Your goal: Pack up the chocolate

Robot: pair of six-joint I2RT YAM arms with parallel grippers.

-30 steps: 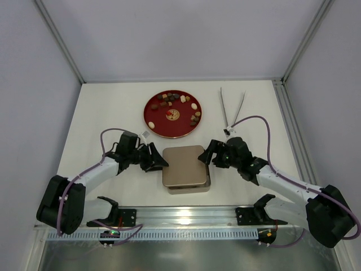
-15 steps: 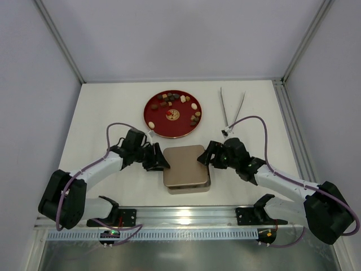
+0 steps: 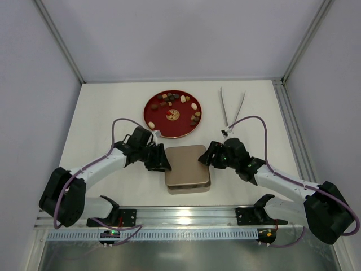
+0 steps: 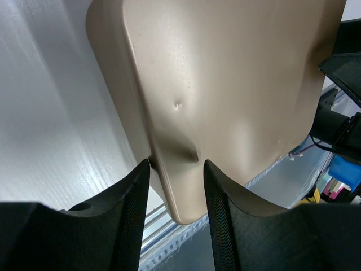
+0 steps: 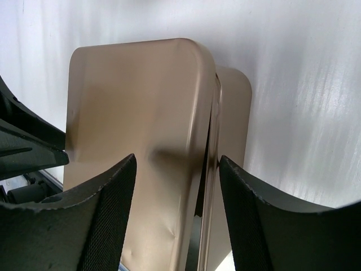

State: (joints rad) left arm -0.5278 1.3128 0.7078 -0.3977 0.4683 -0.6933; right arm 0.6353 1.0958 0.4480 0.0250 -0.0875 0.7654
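Left claw (image 3: 162, 163) closer, astride tin lid (image 3: 187, 164)

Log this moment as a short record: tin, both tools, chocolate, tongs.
tin: tan lid on, sitting offset over the base
left tool: fingers astride the lid's left edge; grip unclear
right tool: open, astride the lid's right edge
chocolate: loose on the red plate behind the tin
tongs: lying on the table, right of the plate
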